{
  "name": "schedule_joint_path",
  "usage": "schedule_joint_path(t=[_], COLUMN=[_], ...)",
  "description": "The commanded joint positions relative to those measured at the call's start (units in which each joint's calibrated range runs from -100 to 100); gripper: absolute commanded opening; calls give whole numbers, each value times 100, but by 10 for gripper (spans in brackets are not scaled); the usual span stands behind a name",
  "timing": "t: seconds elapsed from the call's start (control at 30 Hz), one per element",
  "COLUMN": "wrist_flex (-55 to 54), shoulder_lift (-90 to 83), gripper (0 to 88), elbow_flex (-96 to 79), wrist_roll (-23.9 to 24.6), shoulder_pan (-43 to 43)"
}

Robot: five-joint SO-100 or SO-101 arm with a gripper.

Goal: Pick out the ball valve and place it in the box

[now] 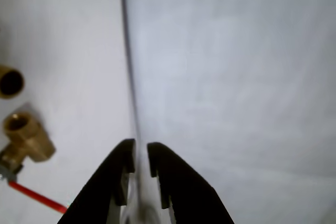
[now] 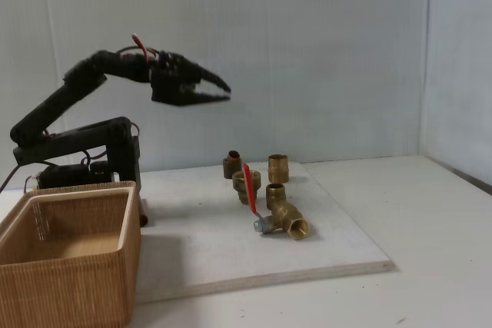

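The ball valve [image 2: 286, 221], a brass body with a thin red lever and a small silver end, lies on the white board right of centre in the fixed view. The wrist view shows the ball valve [image 1: 25, 139] at its lower left edge, the red lever running toward the bottom. My gripper [image 2: 225, 91] hangs high in the air, left of and well above the valve, pointing right. In the wrist view the gripper [image 1: 140, 148] has its black fingers almost together, a thin slit between them, holding nothing. The tan ribbed box [image 2: 127, 230] stands open-topped at the lower left.
Several short brass fittings [image 2: 277, 167] stand just behind the valve on the white board [image 2: 207, 255]; one fitting [image 1: 10, 81] appears at the wrist view's left edge. A pale wall rises close behind. The arm's base [image 2: 84, 160] sits behind the box.
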State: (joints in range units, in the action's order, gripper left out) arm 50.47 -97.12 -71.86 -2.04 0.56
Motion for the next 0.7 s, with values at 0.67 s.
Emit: schedule_joint_path(t=[0.67], wrist_flex=[4832], shoulder_lift=[7537], gripper=[10], elbow_flex=[7032], wrist_roll=[406], shoulder_pan=[808])
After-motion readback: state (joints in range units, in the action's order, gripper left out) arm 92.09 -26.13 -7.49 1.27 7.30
